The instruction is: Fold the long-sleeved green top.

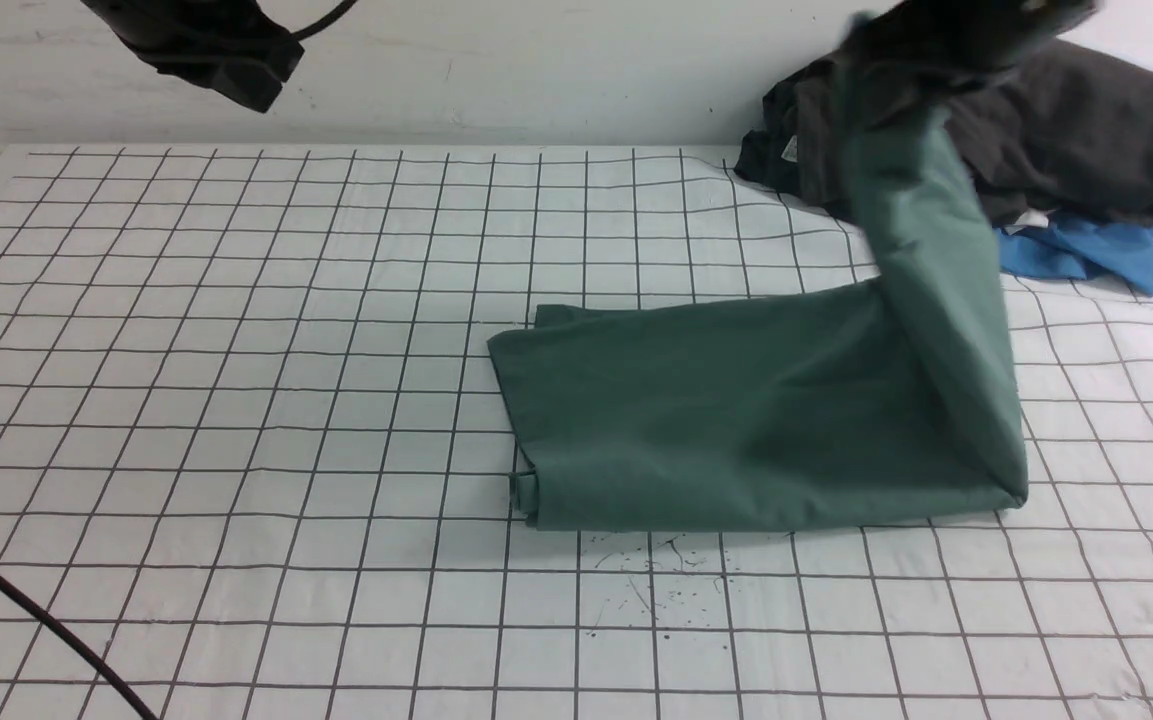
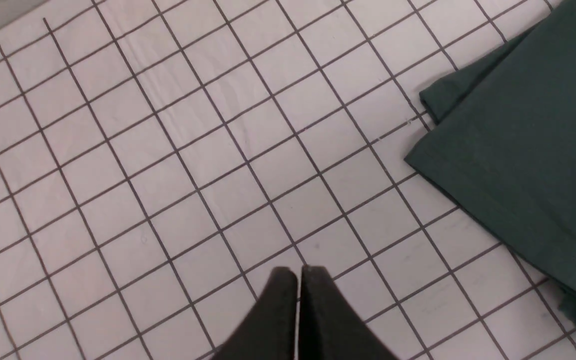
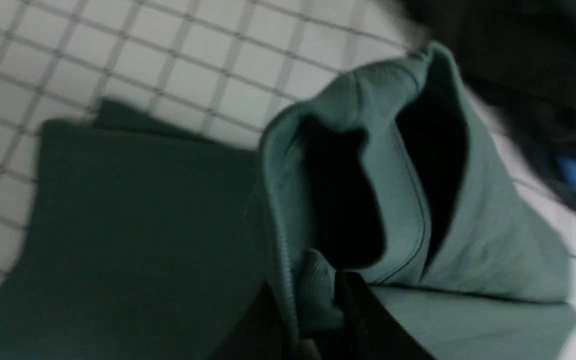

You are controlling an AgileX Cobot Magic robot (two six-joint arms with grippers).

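Note:
The green long-sleeved top lies partly folded on the gridded table, right of centre. Its right end is lifted in a steep strip up to my right gripper at the top right. In the right wrist view the right gripper is shut on a bunched edge of the green top, which hangs open below it. My left gripper is shut and empty, high over bare grid at the far left. The top's corner shows beside it. No logo is visible.
A dark brown-black garment is heaped at the back right, with a bright blue garment under it. A black cable crosses the front left corner. The white gridded sheet covers the table; a wall stands behind.

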